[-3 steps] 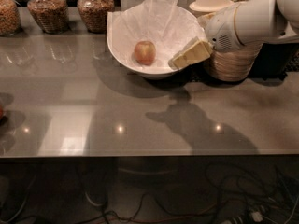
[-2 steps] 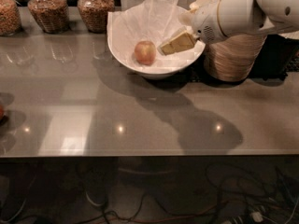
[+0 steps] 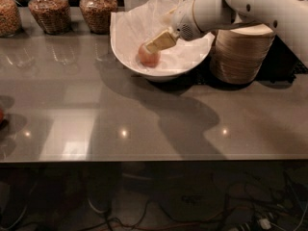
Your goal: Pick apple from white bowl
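Note:
The white bowl [image 3: 171,71] stands at the back middle of the grey table, lined with crinkled white paper. The small reddish-pink apple [image 3: 148,57] lies in its left part. My gripper [image 3: 156,43] reaches in from the right over the bowl. Its yellowish fingers [image 3: 163,40] sit just above and to the right of the apple, at its top edge. The white arm [image 3: 250,6] comes in from the upper right.
A stack of beige disposable bowls [image 3: 243,54] stands right of the white bowl, under the arm. Several glass jars of grain [image 3: 48,11] line the back left. The grey table [image 3: 144,124] stretches toward the front edge. A reddish object [image 3: 1,115] shows at the left edge.
My gripper has moved left across the bowl, from its right rim to just above the apple. The apple and bowl have not moved.

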`<state>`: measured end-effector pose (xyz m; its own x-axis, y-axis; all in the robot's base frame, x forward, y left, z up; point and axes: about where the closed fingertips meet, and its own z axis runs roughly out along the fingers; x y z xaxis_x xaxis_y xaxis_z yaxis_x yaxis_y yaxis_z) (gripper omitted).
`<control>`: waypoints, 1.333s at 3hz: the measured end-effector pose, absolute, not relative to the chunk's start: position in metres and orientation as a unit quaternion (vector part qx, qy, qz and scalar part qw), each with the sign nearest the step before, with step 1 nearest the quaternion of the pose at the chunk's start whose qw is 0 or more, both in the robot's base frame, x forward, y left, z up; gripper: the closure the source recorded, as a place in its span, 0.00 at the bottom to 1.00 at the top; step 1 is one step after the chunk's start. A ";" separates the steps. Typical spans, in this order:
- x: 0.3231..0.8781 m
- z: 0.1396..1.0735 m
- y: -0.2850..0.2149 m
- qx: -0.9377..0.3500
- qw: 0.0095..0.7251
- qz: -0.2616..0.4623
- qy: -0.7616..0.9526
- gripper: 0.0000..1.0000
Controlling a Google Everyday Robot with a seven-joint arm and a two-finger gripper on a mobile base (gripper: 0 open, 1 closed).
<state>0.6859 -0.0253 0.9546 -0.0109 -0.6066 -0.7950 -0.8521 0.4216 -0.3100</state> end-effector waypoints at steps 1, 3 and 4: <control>0.702 0.933 -0.009 -0.535 0.450 0.124 0.704 0.27; 0.730 0.896 0.005 -0.544 0.413 0.115 0.721 0.28; 0.739 0.878 0.007 -0.547 0.392 0.111 0.732 0.28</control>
<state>0.7394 0.0074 0.8784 -0.0954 -0.7130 -0.6946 -0.8868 0.3779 -0.2661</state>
